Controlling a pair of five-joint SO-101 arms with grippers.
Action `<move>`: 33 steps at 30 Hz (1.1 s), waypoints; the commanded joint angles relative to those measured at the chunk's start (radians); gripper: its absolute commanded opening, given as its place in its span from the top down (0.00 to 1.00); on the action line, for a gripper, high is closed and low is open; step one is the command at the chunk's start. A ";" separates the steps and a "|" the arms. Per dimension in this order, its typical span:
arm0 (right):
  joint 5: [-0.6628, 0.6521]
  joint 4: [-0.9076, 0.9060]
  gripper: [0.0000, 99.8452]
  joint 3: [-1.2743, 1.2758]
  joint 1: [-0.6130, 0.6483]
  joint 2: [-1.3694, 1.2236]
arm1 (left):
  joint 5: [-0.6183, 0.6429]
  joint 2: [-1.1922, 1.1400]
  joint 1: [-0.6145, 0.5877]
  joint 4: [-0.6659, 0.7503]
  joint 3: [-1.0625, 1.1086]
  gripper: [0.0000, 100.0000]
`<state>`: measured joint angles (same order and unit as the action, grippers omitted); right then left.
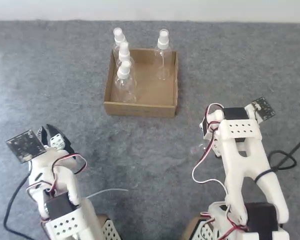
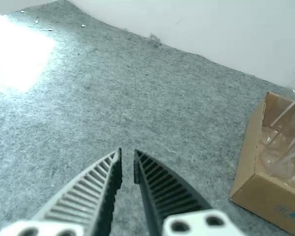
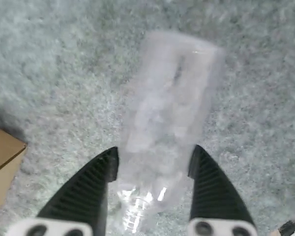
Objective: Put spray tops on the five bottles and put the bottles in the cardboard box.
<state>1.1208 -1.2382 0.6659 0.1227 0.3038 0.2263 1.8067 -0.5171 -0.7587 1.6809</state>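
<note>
The cardboard box [image 1: 140,108] stands at the far middle of the grey carpet. Several clear bottles with white spray tops stand upright at it: three along its left side [image 1: 124,75] and one at its far right corner [image 1: 163,50]. Another clear bottle [image 3: 172,98] lies on the carpet between the fingers of my right gripper [image 3: 153,152], which is open and straddles its lower end closely; in the high view this bottle [image 1: 196,148] shows faintly beside the right gripper [image 1: 208,145]. My left gripper [image 2: 128,155] hovers over bare carpet at the near left [image 1: 54,134], shut and holding nothing.
From the left wrist, the box [image 2: 265,191] and its bottles [image 2: 280,147] lie off to one side. A thin white tube [image 1: 107,191] lies by the left arm's base. A pale wall [image 2: 211,29] borders the carpet's far edge. A black cable [image 1: 285,160] trails beside the right arm.
</note>
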 commanded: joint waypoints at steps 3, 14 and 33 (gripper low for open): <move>0.009 -0.022 0.74 -0.011 -0.004 0.044 | -0.011 0.017 -0.002 0.031 -0.012 0.96; 0.008 -0.030 0.74 -0.020 -0.002 0.054 | -0.011 0.017 -0.002 0.031 -0.012 0.96; -0.250 -0.314 0.74 -0.213 0.084 0.054 | -0.011 0.017 -0.002 0.031 -0.012 0.96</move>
<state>0.9889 -1.5159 0.5125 0.1964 0.3038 0.2263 1.8067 -0.5171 -0.7587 1.6809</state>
